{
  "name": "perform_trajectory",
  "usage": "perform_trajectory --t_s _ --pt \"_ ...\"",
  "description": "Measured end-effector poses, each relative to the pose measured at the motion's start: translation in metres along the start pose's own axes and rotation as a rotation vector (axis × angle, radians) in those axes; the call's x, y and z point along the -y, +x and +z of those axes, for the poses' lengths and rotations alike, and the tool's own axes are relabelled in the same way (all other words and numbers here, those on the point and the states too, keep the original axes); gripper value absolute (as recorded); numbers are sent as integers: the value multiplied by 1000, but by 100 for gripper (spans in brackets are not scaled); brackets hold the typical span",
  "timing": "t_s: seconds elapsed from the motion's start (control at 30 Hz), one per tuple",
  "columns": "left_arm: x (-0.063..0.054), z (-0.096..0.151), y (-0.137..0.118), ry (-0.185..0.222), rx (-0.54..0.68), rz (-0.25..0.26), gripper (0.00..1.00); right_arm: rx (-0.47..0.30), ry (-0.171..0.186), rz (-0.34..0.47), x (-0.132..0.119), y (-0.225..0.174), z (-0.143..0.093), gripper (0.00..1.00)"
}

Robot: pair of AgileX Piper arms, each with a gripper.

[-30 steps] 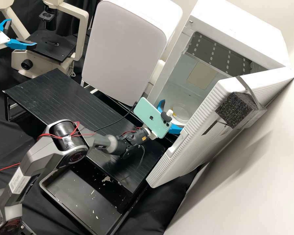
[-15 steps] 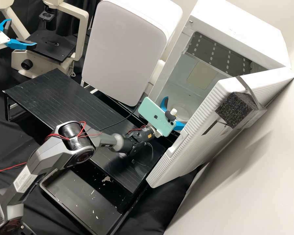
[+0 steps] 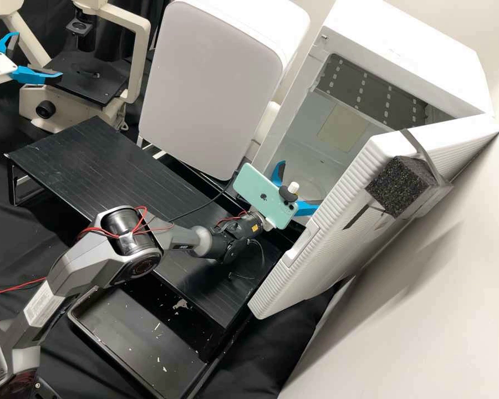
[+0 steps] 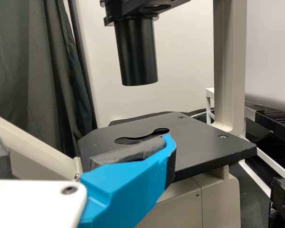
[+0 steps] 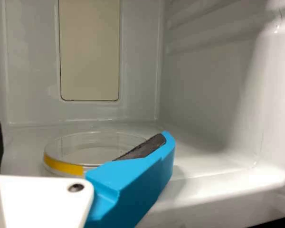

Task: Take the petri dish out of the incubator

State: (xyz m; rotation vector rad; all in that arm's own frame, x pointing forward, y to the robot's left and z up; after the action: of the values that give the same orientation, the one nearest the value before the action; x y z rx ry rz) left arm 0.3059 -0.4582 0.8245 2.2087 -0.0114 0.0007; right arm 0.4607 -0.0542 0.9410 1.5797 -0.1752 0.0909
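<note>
Closest in, bottom of the frame, there's a shallow black tray (image 3: 133, 338) with pale flecks. Past it, the long black ribbed table (image 3: 94, 160), with the dark grey arm crossing over. Right of centre, the right gripper (image 3: 301, 183), carrying a mint-green phone (image 3: 260, 197), is in the open white boxy incubator's (image 3: 405, 50) mouth, jaws spread wide. The round clear petri dish (image 5: 62, 166) with its yellow band is on the floor inside; can't tell if anything's touching it. Upper left, the left gripper (image 3: 39, 54), jaws apart too, is by the cream-and-black microscope (image 3: 141, 61).
</note>
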Motion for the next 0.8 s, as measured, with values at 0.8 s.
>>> perform_trajectory --t_s 0.8 --pt "0 0 0 0 0 0 100 -6 7 -8 0 4 0 0"
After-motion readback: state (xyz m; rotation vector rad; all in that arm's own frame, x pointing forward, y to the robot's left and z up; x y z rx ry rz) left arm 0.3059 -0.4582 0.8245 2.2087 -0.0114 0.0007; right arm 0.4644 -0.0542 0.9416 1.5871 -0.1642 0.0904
